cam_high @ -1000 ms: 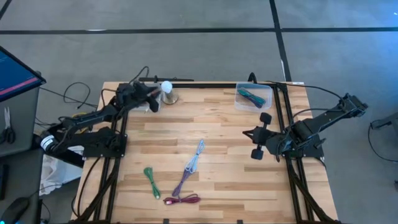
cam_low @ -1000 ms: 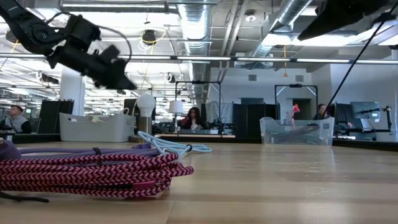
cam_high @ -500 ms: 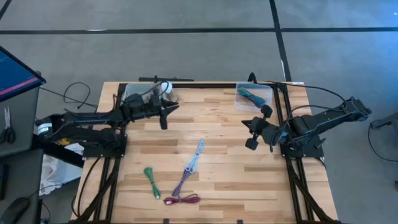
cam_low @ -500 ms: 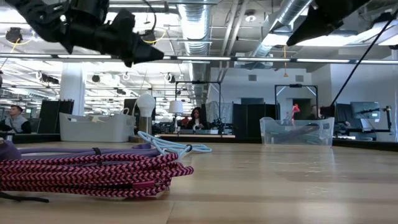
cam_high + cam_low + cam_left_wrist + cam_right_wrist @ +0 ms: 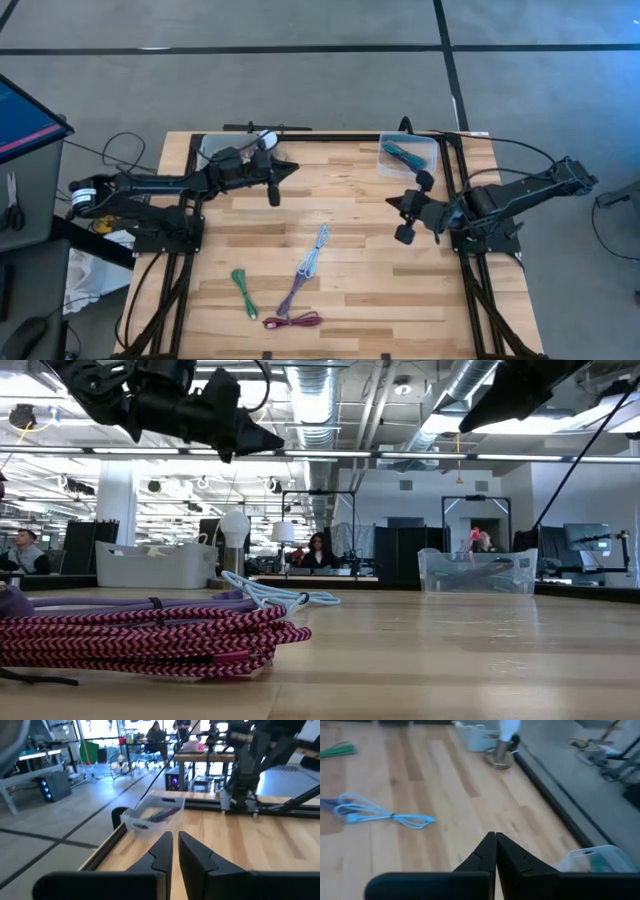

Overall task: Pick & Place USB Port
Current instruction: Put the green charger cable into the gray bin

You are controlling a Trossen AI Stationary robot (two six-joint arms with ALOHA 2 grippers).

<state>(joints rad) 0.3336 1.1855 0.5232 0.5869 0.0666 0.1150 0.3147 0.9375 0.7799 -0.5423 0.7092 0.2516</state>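
Observation:
Several bundled USB cables lie on the near half of the table: green [image 5: 243, 290], light blue [image 5: 316, 250], purple [image 5: 295, 288] and magenta [image 5: 295, 321], the last one large in the low view [image 5: 150, 640]. My left gripper [image 5: 292, 170] hangs level above the far left part and points toward the table's right. Its fingers [image 5: 175, 839] are shut but for a thin slit, with nothing between them. My right gripper [image 5: 393, 203] hangs shut and empty [image 5: 495, 836] above the right side, slanting down toward the table's middle. A clear bin [image 5: 408, 155] holding more cables stands at the far right corner.
At the far left corner stand a second clear bin [image 5: 215, 150] and a white bulb on a metal base [image 5: 268, 140]. Black frame rails run along the table's left, right and far edges. Bare wood lies between the two grippers. People sit in the room beyond the table.
My left gripper has swung from the bin and bulb at the far left corner toward the table's right, rising a little and coming level. My right gripper has shifted slightly toward the far edge. The cables have not moved.

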